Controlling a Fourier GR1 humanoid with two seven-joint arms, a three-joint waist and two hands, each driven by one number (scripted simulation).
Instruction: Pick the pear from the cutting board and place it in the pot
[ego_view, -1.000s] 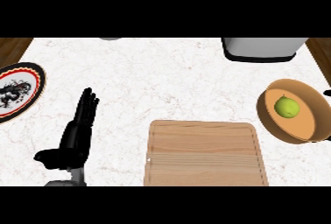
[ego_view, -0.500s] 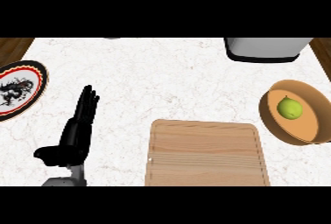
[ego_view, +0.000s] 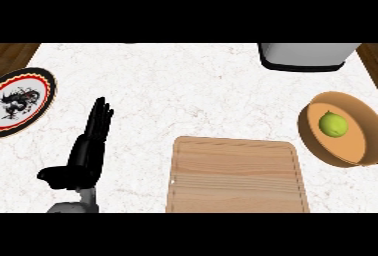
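A green pear (ego_view: 334, 123) lies inside the round orange-brown pot (ego_view: 313, 135) at the right edge of the counter. The wooden cutting board (ego_view: 238, 175) sits at the lower middle with nothing on it. My left hand (ego_view: 83, 155) rests at the lower left, open, fingers straight and pointing away from me, well left of the board. My right hand shows nowhere in the view.
A decorated plate (ego_view: 22, 100) with a red and black rim lies at the left edge. A grey and white appliance (ego_view: 306, 56) stands at the back right. White marble counter lies between the plate, board and pot.
A dark shape seen at the pot's right edge one second ago is gone from view. The pear, pot, board and left hand have not moved.
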